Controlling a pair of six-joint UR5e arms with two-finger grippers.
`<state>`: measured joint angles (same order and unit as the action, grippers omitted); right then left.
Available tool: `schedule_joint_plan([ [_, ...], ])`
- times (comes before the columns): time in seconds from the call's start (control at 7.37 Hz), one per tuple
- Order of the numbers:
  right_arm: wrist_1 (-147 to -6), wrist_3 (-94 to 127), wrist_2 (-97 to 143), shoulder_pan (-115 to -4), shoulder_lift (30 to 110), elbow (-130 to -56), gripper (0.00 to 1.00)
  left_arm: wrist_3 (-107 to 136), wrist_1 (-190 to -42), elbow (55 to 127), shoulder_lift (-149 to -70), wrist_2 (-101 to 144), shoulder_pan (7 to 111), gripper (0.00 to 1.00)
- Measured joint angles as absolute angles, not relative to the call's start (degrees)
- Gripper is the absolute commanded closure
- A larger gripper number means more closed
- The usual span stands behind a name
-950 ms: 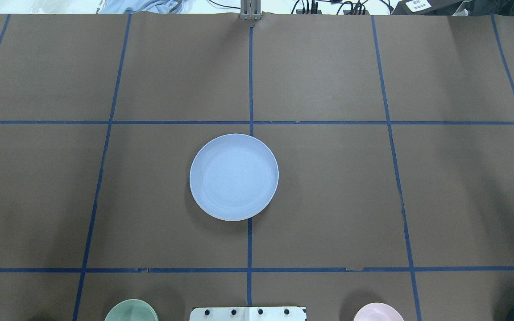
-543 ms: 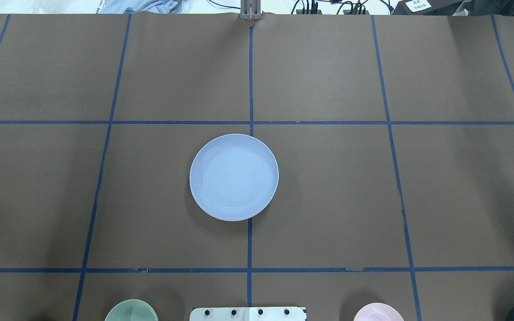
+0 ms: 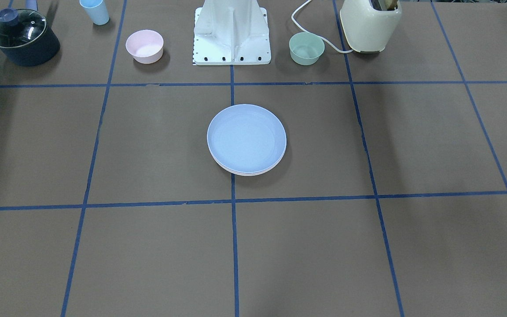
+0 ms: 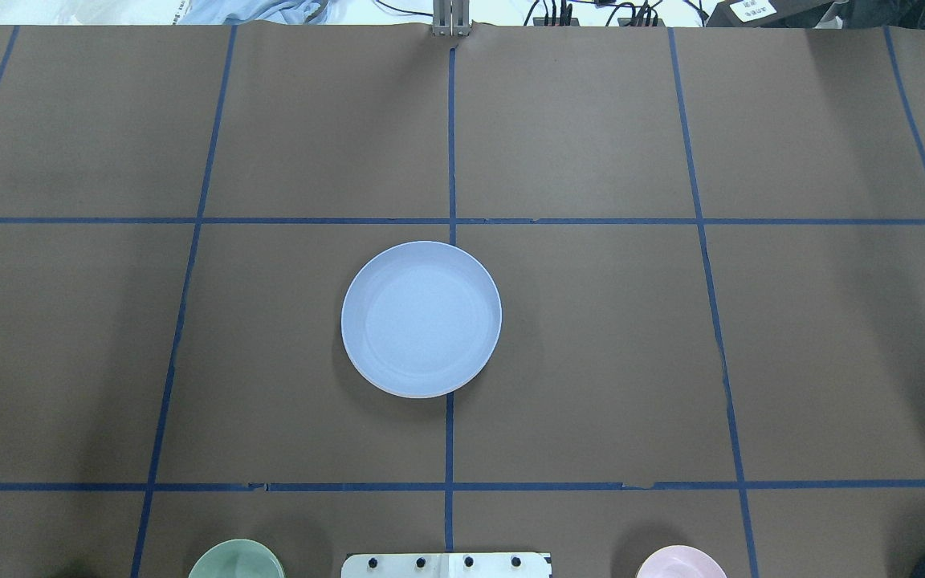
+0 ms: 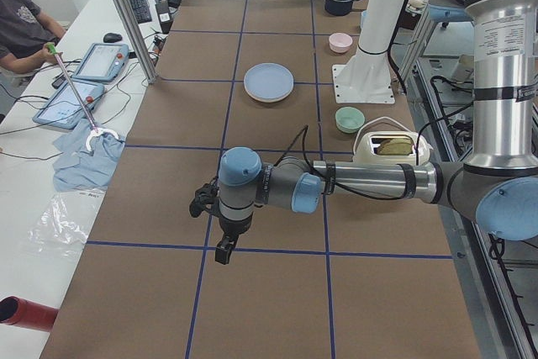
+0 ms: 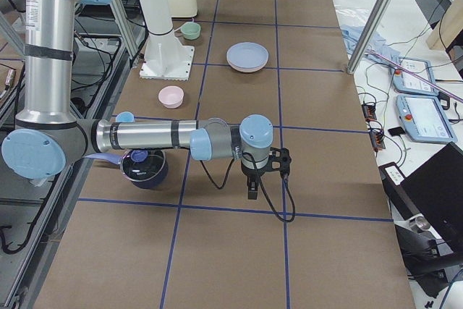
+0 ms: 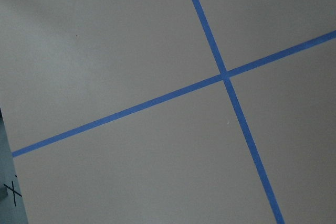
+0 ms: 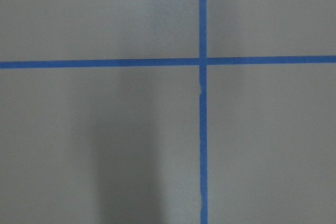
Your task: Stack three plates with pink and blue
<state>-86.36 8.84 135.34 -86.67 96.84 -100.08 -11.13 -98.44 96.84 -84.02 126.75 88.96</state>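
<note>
Robot's left gripper (image 5: pixel 224 251) hangs fingers-down over the table (image 4: pixel 591 361) towards its left end, grip impossible to judge. At the centre the three plates (image 3: pixel 247 171) sit stacked, the light blue plate (image 4: pixel 421 319) on top, paler rims showing beneath. The right gripper (image 6: pixel 252 192) hangs towards the right end, its state equally unreadable.

Silver tubular left arm (image 5: pixel 370 181) and right arm (image 6: pixel 137 135), pale blue joint caps (image 5: pixel 513 212), black wrist cables (image 6: pixel 275 200), white screw-dotted pedestal (image 3: pixel 231 31) seen at 12 o'clock.
</note>
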Motion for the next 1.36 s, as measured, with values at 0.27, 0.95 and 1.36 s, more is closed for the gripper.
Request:
schedule_joint_plan([
  [0.27, -88.98, 4.71, 135.39, -89.58, 97.88, -100.35, 0.0, -10.69, -97.22, 96.65, -83.56, 130.18, 88.99, 0.0],
  [0.95, -91.2, 2.56, 135.44, -94.2, 98.37, -99.99, 0.0, -10.61, -97.06, 96.08, -83.35, 130.87, 88.99, 0.0],
  [1.36, -91.04, 2.57, 135.44, -94.3, 98.43, -99.45, 0.0, -3.4, -97.09, 95.59, -83.32, 131.0, 89.03, 0.0],
])
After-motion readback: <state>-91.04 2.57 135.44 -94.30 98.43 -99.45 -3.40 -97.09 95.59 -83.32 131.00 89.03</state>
